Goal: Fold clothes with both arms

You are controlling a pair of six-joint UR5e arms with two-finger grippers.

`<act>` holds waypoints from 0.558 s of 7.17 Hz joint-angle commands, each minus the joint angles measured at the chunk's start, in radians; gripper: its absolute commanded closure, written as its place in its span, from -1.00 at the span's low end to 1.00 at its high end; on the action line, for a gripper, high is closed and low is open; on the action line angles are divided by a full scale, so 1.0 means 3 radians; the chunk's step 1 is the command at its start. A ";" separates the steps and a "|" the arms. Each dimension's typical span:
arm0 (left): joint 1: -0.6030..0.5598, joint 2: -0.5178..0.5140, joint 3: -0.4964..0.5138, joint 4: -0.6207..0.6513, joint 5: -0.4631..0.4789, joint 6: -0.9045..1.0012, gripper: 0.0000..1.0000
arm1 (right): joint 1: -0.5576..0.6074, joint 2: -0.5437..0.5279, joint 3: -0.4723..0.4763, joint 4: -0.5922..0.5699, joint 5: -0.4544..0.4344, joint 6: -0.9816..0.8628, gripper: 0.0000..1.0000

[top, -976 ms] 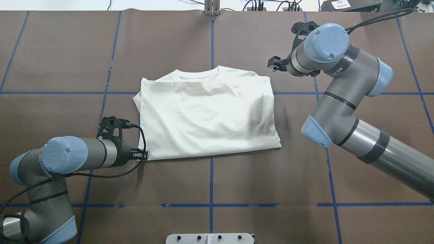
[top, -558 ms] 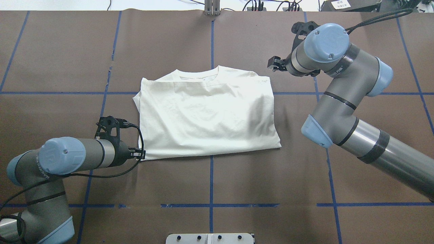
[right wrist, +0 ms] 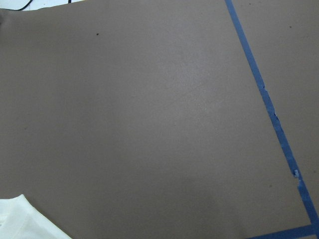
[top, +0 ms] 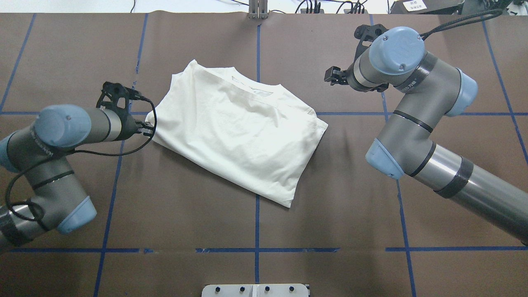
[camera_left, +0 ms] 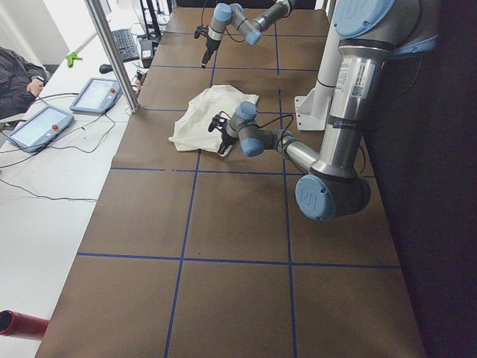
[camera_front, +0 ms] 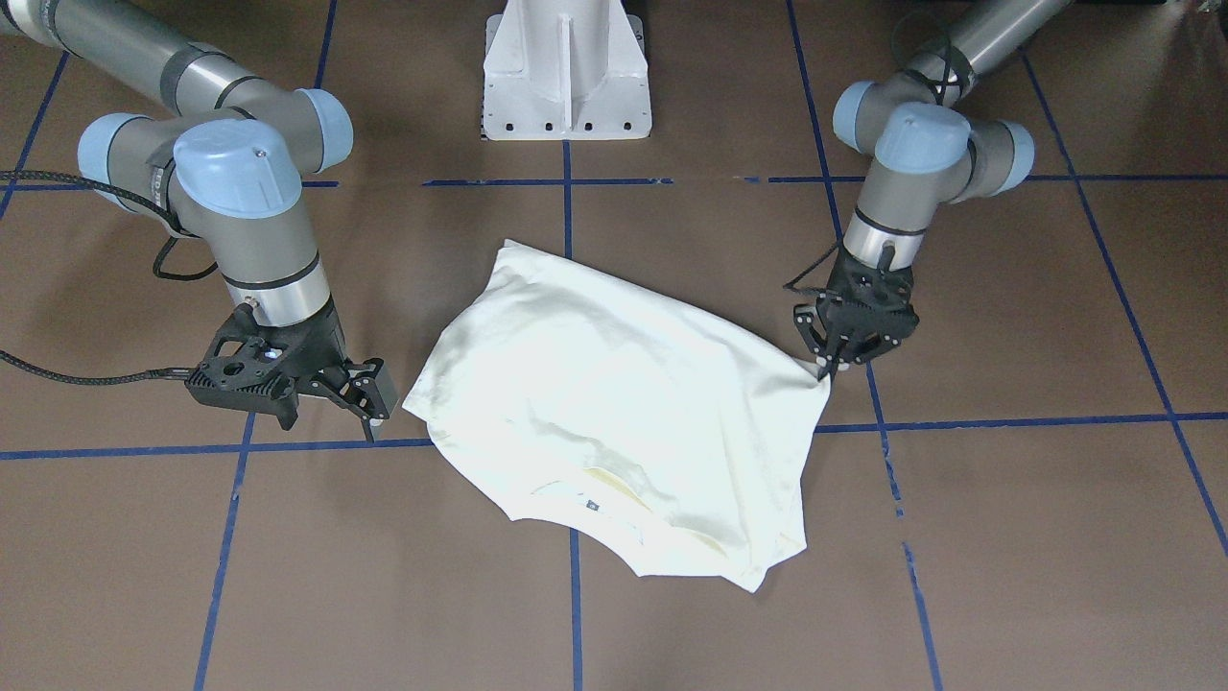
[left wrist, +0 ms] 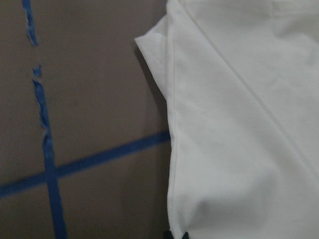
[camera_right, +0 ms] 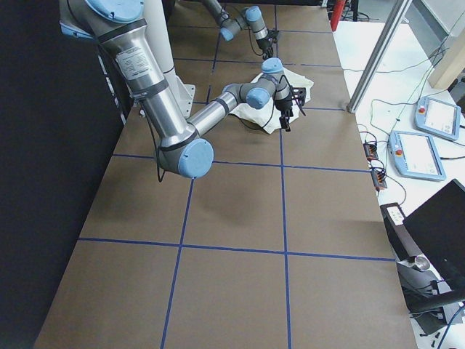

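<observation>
The clothes are one cream shirt (top: 239, 132), folded into a rough rectangle and lying slantwise on the brown table, plain side up, collar (top: 255, 88) toward the far edge. My left gripper (top: 149, 128) is shut on the shirt's left corner, low at the table. The front view shows the same pinch, my left gripper (camera_front: 831, 369) at the shirt (camera_front: 614, 403) corner. In the left wrist view the cloth edge (left wrist: 224, 149) fills the right half. My right gripper (top: 330, 76) hangs open above bare table, apart from the shirt. It also shows in the front view (camera_front: 374, 408).
Blue tape lines (top: 256, 206) grid the brown table cover. The white pedestal base (camera_front: 566, 67) stands at the robot's side. A metal post (camera_left: 112, 52), tablets (camera_left: 95, 93) and a person's sleeve (camera_left: 15, 74) are beyond the far table edge.
My left gripper has dragged the shirt's near-left corner away from the robot and leftward, swinging the whole shirt clockwise in the overhead view. The right arm has hardly moved.
</observation>
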 commanded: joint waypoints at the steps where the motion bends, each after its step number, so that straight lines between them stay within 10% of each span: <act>1: -0.0395 -0.0982 0.1207 0.0013 0.0009 0.0157 1.00 | 0.0008 0.0004 0.0005 0.0000 -0.0005 0.0029 -1.00; 4: -0.0498 -0.1728 0.2216 -0.0262 0.0153 0.0213 1.00 | 0.0034 -0.0001 0.0082 -0.0005 0.0005 0.0030 -1.00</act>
